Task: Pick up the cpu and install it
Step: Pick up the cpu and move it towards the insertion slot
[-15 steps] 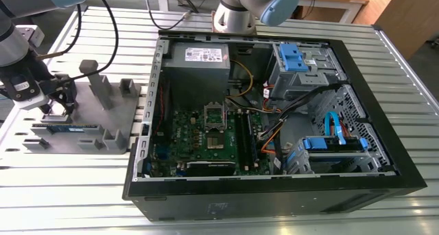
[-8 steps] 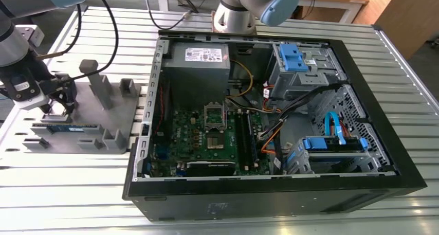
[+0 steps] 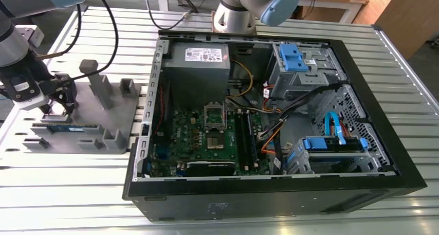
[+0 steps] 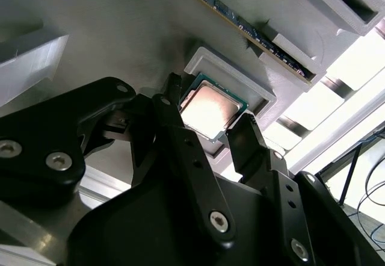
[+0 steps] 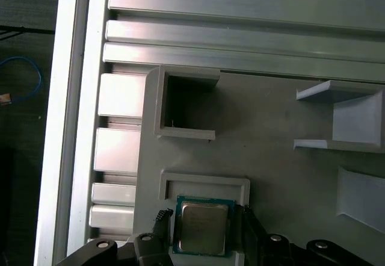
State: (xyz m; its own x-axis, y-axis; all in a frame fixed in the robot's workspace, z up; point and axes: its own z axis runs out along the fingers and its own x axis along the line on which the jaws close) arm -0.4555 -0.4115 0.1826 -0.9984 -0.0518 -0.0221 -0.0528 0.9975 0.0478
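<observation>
CPU (image 4: pixel 212 111) lies flat, silvery top up, in a shallow square pocket of the grey holder (image 4: pixel 120 37). You can see it seated there in both wrist views, with the green rim of the chip (image 5: pixel 203 227) showing inside the pocket's low wall. Your gripper (image 4: pixel 210 121) is down over that pocket. Its black jaws stand spread, one on each of two opposite sides of the chip and very near its edges, with the chip between them and not yet pinched. In the first wrist view the gripper (image 5: pixel 203 215) straddles the chip the same way, and a thin sliver of the pocket shows on each side.

In the exterior view you will find the gripper (image 3: pixel 58 104) low over the near-left part of the holder (image 3: pixel 103 116), which sits on the slatted metal surface (image 3: pixel 69 194). The holder is just beside the open computer case (image 3: pixel 274 188), on the exterior view's left. A long memory stick (image 3: pixel 65 127) stands on edge in the holder close to the gripper, and its edge also runs past the pocket in the second wrist view (image 4: pixel 240 22). Inside the case the green motherboard (image 3: pixel 205 137) lies flat, and its socket (image 3: pixel 215 116) is well apart from the gripper.
</observation>
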